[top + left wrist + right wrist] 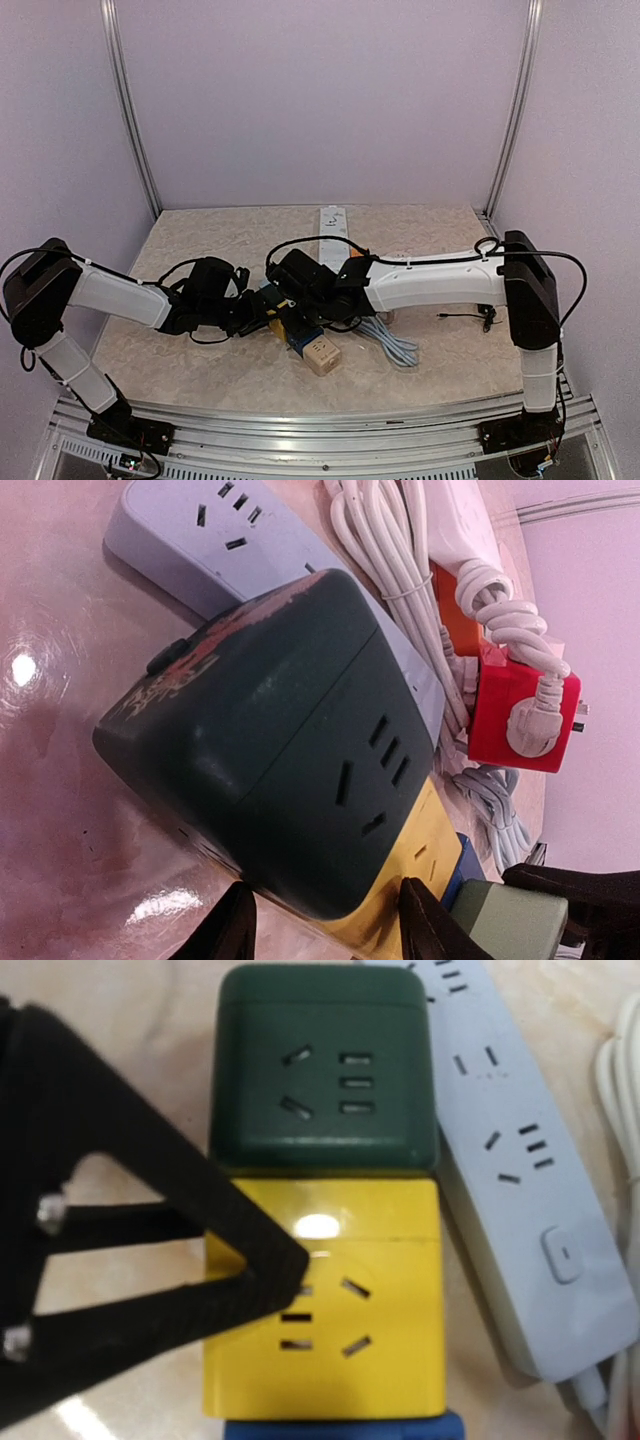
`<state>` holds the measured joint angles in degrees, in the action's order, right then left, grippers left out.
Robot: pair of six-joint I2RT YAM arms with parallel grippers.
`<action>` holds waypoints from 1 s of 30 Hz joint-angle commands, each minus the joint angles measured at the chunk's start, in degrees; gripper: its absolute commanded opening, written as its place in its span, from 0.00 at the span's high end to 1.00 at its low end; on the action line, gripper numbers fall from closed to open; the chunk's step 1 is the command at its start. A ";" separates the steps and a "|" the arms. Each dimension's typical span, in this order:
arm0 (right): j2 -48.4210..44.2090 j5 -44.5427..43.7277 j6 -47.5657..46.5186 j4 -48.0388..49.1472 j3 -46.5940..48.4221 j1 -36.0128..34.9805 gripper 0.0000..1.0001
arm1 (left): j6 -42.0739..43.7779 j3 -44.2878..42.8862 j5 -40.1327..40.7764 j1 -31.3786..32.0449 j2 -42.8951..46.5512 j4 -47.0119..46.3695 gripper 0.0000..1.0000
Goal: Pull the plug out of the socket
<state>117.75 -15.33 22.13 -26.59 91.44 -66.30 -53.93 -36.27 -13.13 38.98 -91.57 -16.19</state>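
Green plug cube point(325, 1070): seated against yellow cube point(330, 1310) (power strip point(520, 1160) just beside).
Left tool point(325, 930): astride yellow cube, grip unclear.
Right tool point(300, 288): cannot tell.

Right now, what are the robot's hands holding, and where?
The left gripper seems to straddle the yellow plastic cube socket. The right gripper: cannot tell.

The left arm point(110, 290) and right arm point(430, 283) wear smooth white shells between chunky black joints. Thin black cables point(575, 275) loop above the table point(200, 235). Silver screws point(48, 1215) stud one black triangular finger point(150, 1250).
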 commanded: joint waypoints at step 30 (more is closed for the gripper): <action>-5.99 15.07 6.52 14.24 -10.43 4.63 1.00 | 1.20 0.50 0.90 0.83 -2.12 6.07 0.54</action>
<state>113.65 -7.81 24.80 -18.06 83.57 -62.70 -53.89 -36.38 -13.04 39.07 -91.61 -16.49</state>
